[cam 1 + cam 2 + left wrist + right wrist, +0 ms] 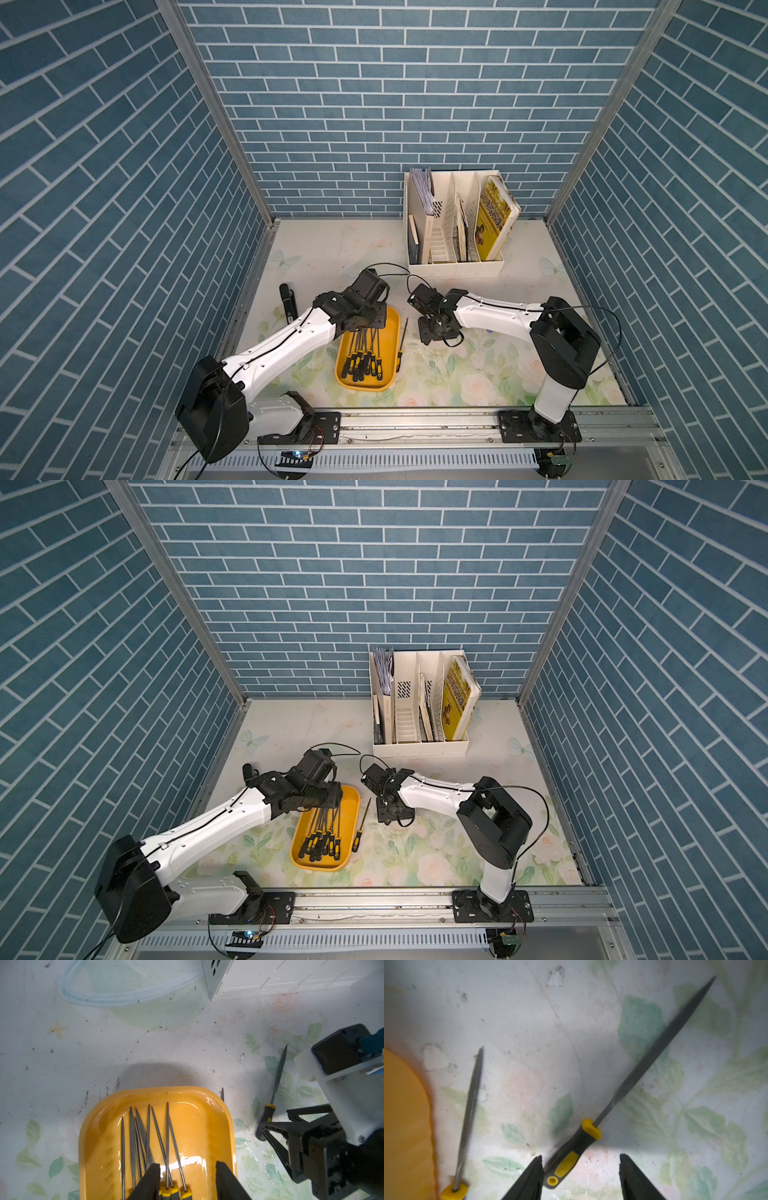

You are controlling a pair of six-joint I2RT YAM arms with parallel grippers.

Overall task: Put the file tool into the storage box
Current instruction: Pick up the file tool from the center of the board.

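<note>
Blue brick-patterned walls (374, 104) box me in; beneath me a flower-printed counter (324, 257), a white book-filled organiser (457, 266) at the back.

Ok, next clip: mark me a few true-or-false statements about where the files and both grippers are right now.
1. The shallow yellow-orange plastic tray holds several black-and-yellow-handled metal files. True.
2. Every file is in the tray. False: one file lies on the floral table beside the tray, another file has its handle between the fingers of the right gripper.
3. The right gripper is shut on a file. False: its fingers stand apart, not clamped.
4. The left gripper hangs open over the tray. True.
5. The tall white slotted organiser lies toppled. False: it stands upright, books inside.
</note>
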